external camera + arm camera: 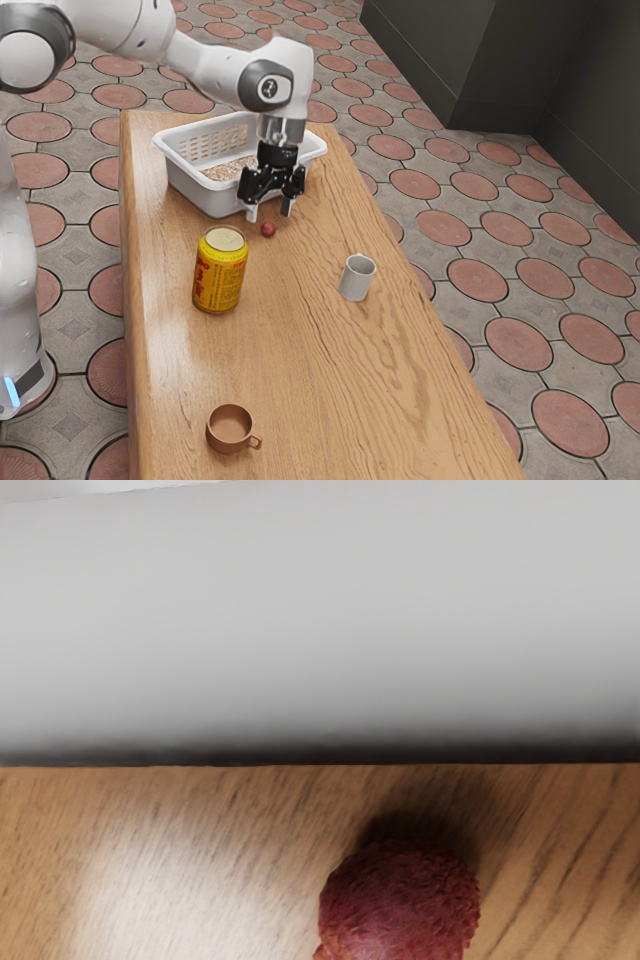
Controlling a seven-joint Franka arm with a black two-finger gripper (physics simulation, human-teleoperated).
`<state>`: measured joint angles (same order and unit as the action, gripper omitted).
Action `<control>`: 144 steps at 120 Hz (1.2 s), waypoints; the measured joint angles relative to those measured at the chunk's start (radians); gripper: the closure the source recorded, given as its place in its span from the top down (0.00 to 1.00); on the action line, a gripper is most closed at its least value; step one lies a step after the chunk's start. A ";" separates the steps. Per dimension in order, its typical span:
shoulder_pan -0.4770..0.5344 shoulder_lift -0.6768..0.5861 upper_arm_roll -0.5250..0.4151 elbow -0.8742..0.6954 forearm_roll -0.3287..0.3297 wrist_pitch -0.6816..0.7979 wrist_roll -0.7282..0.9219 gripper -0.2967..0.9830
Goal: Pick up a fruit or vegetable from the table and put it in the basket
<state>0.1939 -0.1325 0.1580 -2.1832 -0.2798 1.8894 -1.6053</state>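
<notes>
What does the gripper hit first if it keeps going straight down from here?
Probably the small red fruit on the table: the gripper points down with open fingers just above it. Depth is unclear, so the fingers may pass either side and meet the tabletop instead.

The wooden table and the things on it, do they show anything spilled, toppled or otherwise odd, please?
Nothing stands out: the yellow metal can, the light grey cup and the round brown cup stand upright, and no spill shows. The small red bumpy fruit lies beside the white plastic basket, not yet inside it.
</notes>
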 joint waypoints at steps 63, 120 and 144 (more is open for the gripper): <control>0.000 0.005 -0.043 -0.012 0.115 0.026 -0.014 0.77; -0.004 -0.012 -0.070 -0.048 0.170 0.118 -0.093 0.77; -0.017 -0.041 -0.078 -0.087 0.179 0.157 -0.133 0.77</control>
<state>0.1767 -0.1739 0.0804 -2.2702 -0.1004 2.0465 -1.7382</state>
